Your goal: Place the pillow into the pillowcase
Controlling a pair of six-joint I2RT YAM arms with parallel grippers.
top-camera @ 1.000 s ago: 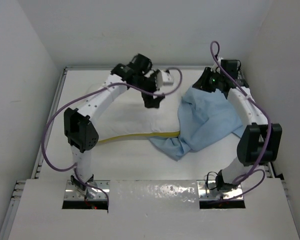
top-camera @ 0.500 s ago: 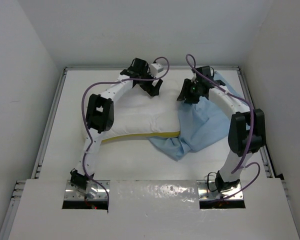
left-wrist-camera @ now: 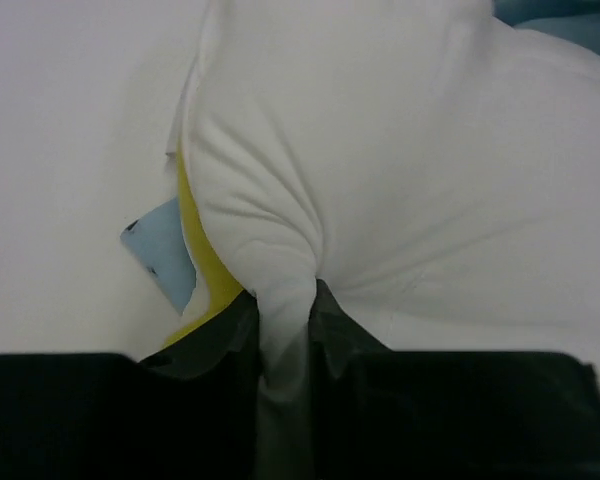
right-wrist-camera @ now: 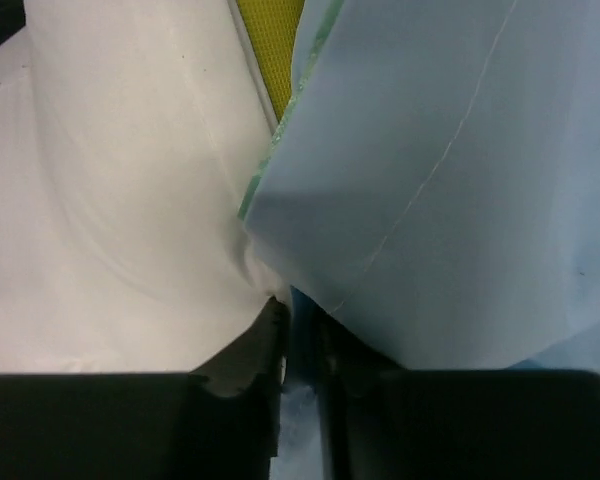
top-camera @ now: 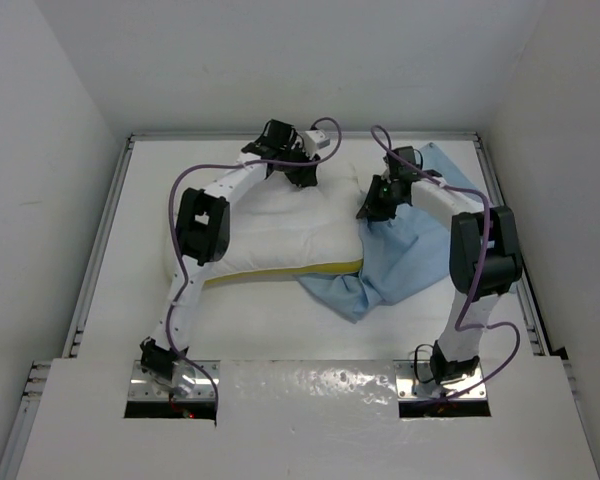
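Observation:
The white pillow [top-camera: 280, 232] lies across the middle of the table, its yellow band [top-camera: 280, 270] along the near side. The light blue pillowcase [top-camera: 415, 255] is bunched over the pillow's right end. My left gripper [top-camera: 302, 178] sits at the pillow's far edge. In the left wrist view it [left-wrist-camera: 285, 305] is shut on a pinched fold of the pillow [left-wrist-camera: 410, 170]. My right gripper [top-camera: 372, 210] is at the pillowcase's left edge. In the right wrist view it [right-wrist-camera: 298, 312] is shut on the pillowcase [right-wrist-camera: 450, 170] beside the pillow [right-wrist-camera: 130, 190].
White walls close the table [top-camera: 140, 290] on the left, far and right sides, with a raised rail [top-camera: 100, 250] along the left. A white panel [top-camera: 300, 400] covers the near edge between the arm bases. A corner of the pillowcase [left-wrist-camera: 160, 250] shows beside the yellow band [left-wrist-camera: 205, 262].
Both arms have swung inward. The left gripper dropped to the pillow's far edge and closed on a fold. The right gripper moved left and down onto the pillowcase's edge and closed.

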